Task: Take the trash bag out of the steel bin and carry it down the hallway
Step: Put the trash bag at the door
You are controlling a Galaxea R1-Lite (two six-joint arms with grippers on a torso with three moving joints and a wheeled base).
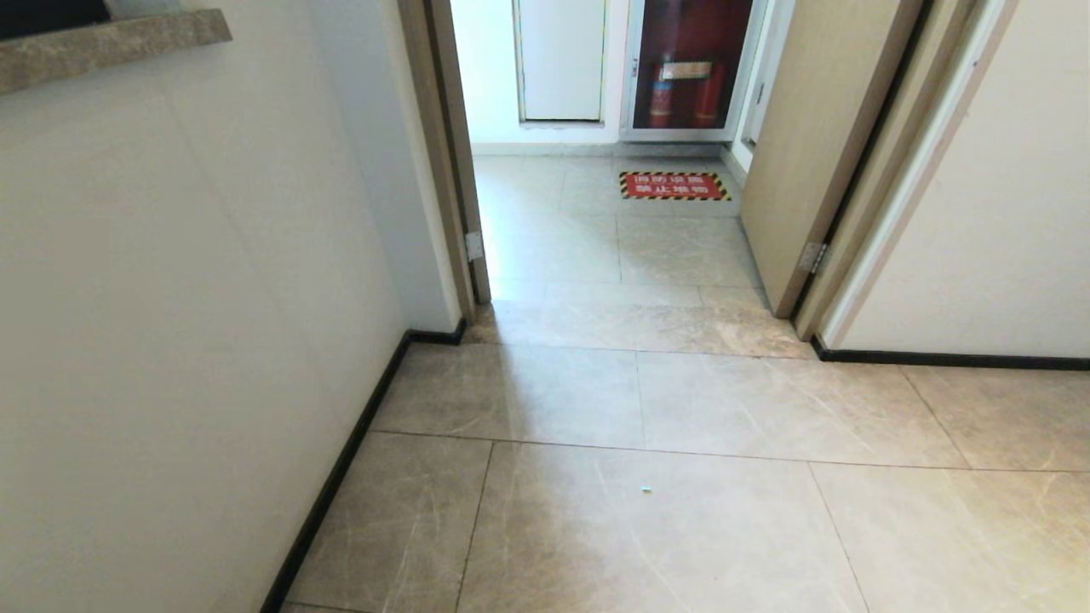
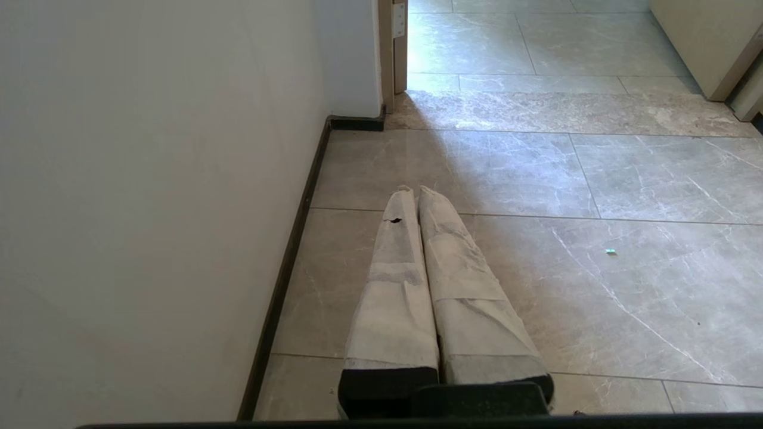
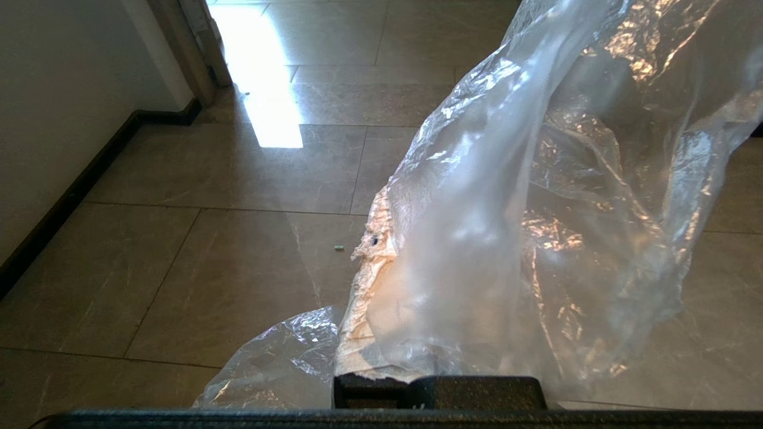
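Carrying stage, judging by what you have in hand: the right gripper (image 3: 381, 286) has its jaws pinched tight on the trash bag (image 3: 536, 196), and the bag drapes over and ahead of that gripper, billowing up and off to one side in the right wrist view. One taped finger shows pale through the film. The steel bin appears in no view, so the removal looks done.

The relation to watch: the bag sits directly at the right jaws, with its loose length trailing away from them, and the open doorway (image 1: 613, 230) lies straight ahead of you along the hallway floor (image 1: 681, 511). The wall (image 1: 170, 340) runs close on your left, with the open door leaf (image 1: 817, 153) on the right of the gap. The right arm is the only one on the bag.

The left gripper (image 2: 414, 193) is empty, jaws pressed together, hovering above the tiles near the dark baseboard (image 2: 286, 262).

Materials: the bag is thin, clear, crinkled film, catching bright glints (no contents can be made out here). Gripper fingers are wrapped in off-white tape. Tiles are glossy, grey-beige, marbled. A red floor sign with striped border (image 1: 673, 186) lies beyond the doorway.
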